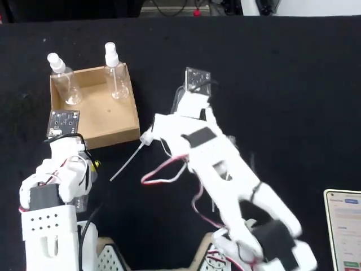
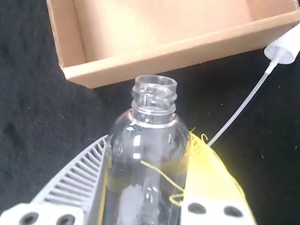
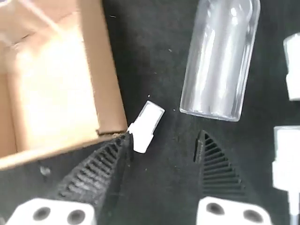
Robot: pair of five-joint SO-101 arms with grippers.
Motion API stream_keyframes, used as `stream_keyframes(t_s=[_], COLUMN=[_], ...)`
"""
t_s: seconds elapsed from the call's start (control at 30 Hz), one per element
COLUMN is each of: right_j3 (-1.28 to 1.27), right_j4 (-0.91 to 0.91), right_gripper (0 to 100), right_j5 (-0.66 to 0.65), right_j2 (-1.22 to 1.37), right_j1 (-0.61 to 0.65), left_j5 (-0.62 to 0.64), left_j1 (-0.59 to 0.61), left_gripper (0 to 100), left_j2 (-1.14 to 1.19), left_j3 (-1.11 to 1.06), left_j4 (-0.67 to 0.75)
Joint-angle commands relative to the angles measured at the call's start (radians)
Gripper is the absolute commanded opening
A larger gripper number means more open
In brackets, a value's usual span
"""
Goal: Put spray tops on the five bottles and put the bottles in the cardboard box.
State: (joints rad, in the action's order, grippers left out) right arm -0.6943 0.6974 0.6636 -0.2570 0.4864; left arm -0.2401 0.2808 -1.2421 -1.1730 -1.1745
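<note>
Nearest, at the left, the left gripper (image 2: 149, 138) is clamped on an uncapped bottle (image 2: 149, 161). Its open neck points at the near wall of the cardboard box (image 1: 107, 121), with a strip of bare cloth between. Just right of that, a loose spray top (image 1: 145, 137) lies on the black table (image 1: 282, 68). Its head is close to the box's near right corner and its dip tube trails toward the near left. The right gripper (image 3: 163, 138) hangs over that corner with its jaws apart. One finger is right beside the spray top's head, but whether it touches cannot be told. A second bottle (image 3: 218, 61) lies on its side ahead of the fingertips.

Farther off, a capped bottle (image 1: 65, 82) and another capped bottle (image 1: 117, 73) stand along the box's far wall. The box floor nearer the arms is bare cardboard.
</note>
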Motion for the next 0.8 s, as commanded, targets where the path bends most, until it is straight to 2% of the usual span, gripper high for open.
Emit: stream_keyframes(t_s=[0.0,0.2,0.43,0.77], right_j3=[0.147,0.315,0.489,0.682], right_j4=[0.052,0.161,0.239,0.331], right_gripper=[21.3,21.3,21.3,21.2], right_j5=[0.071,0.109,0.252,0.347], right_j2=[0.081,0.232,0.412,0.61], right_j1=[0.015,0.037,0.057,0.055], left_j5=[0.015,0.015,0.015,0.015], left_j1=[0.007,0.007,0.007,0.007], left_gripper=[9,9,9,9], left_j2=[-0.012,-0.012,-0.014,-0.014], left_j3=[0.004,0.004,0.004,0.004], left_j4=[0.021,0.014,0.012,0.012])
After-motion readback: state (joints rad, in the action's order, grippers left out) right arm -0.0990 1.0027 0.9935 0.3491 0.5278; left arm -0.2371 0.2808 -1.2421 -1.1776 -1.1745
